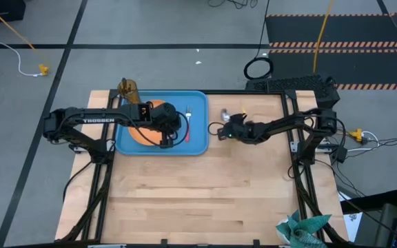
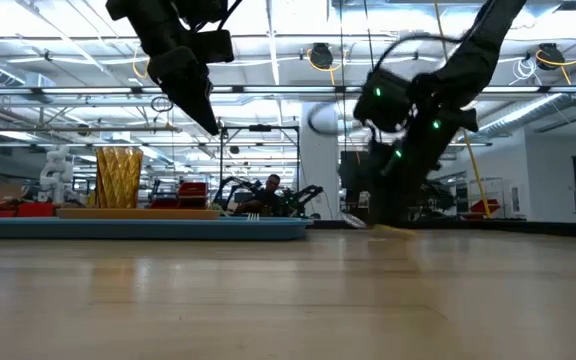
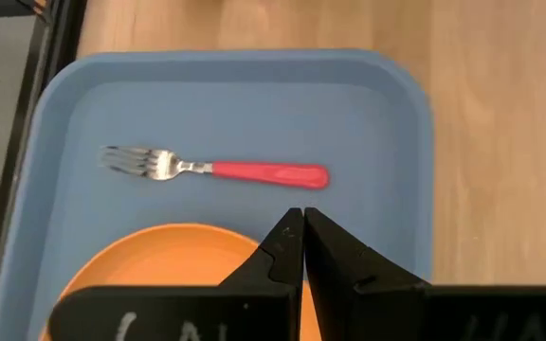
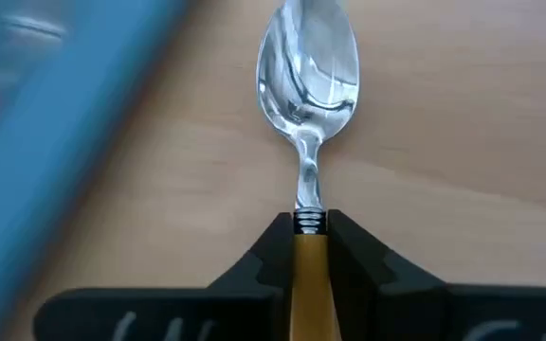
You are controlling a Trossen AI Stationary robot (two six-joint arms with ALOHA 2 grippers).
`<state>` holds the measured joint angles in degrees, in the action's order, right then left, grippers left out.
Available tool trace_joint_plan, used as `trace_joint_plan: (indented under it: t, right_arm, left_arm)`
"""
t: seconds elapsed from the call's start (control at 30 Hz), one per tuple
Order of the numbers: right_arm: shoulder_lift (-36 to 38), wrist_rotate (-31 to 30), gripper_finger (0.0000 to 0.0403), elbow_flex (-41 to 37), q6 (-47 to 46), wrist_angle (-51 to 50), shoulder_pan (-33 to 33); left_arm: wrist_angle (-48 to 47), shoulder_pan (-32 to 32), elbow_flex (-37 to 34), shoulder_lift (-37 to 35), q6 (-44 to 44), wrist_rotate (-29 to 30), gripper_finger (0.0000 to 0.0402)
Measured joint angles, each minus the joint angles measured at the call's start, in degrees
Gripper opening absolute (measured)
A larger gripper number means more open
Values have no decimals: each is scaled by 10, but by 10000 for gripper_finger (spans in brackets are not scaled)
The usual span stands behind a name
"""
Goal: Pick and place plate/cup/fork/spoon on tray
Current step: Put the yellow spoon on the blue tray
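The light-blue tray (image 1: 197,141) lies at the table's far left. On it lie the orange plate (image 3: 150,256), largely under my left arm, and the red-handled fork (image 3: 216,171) (image 1: 187,114). The amber cup (image 1: 127,88) (image 2: 118,178) stands upright at the tray's far left corner. My left gripper (image 3: 302,223) (image 1: 173,131) is shut and empty, raised above the tray beside the plate's edge. My right gripper (image 4: 309,227) (image 1: 227,131) is low over the bare wood right of the tray, shut on the orange-handled spoon (image 1: 224,114). My right gripper pinches the spoon's orange handle (image 4: 309,254) between its two fingers, at the end next to the metal neck. The handle runs back along the fingers. The silver bowl (image 4: 308,66) sticks out ahead, hollow side up, low over the table (image 2: 356,221); whether it touches, I cannot tell.
A strip of bare wood separates the tray's right rim from the spoon. The table's near half (image 1: 205,200) is bare wood. A teal cloth (image 1: 302,227) lies at the near right corner.
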<state>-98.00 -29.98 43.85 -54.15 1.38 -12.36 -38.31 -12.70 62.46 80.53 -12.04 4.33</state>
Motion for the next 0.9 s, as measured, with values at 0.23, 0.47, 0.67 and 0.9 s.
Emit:
trace_joint_plan:
  t: [0.23, 0.47, 0.67, 0.9]
  right_arm:
    - [1, -39, 28, 52, 18, 91, 63]
    - [-10, -120, 28, 130, 47, 107, 102]
    - [-67, -160, 28, 216, 75, 105, 103]
    - [-160, -163, 28, 332, 103, 102, 80]
  left_arm:
    - [-37, -3, 0, 0, -8, 17, 17]
    - [-88, -3, 0, 0, 5, 17, 17]
    - [-103, 9, 0, 0, 17, 17, 17]
    - [-171, 18, 0, -11, 21, 56, 17]
